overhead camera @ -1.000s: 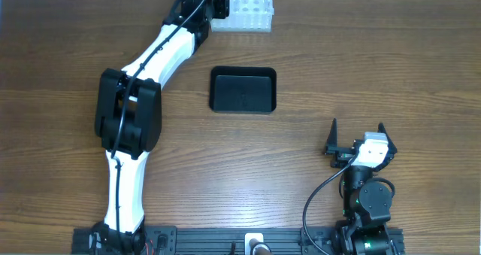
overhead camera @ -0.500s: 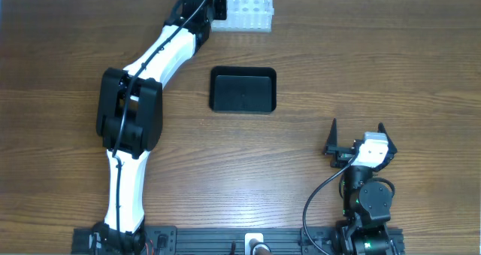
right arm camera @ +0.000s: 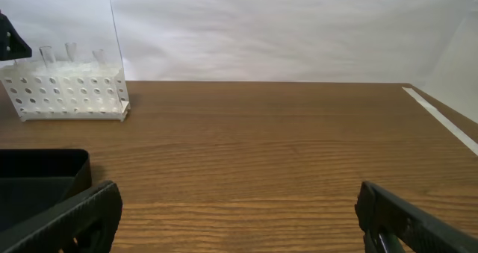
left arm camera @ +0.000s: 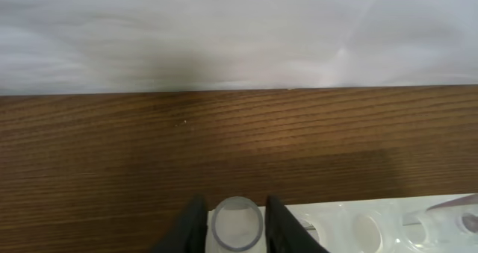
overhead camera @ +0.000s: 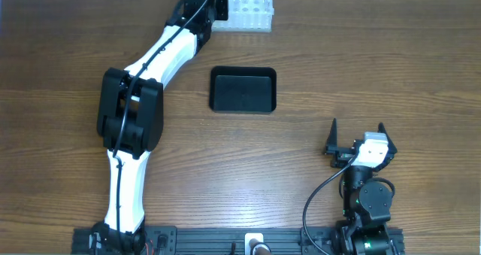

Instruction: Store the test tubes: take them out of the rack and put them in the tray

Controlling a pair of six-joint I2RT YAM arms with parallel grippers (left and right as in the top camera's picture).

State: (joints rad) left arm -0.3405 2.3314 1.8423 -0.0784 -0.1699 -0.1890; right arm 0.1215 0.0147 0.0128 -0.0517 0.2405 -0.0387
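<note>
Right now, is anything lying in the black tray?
No, the black tray shows just its bare dark floor from above.

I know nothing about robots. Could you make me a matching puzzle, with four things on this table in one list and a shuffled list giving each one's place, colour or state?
Column A
1. rack
2. tray
3. left tool
4. right tool

Column B
a. open, well away from rack and tray
b. black, in the middle of the table
c. white, at the table's far edge
d. right at the rack

Pairs: 1-c, 2-b, 3-d, 4-a
</note>
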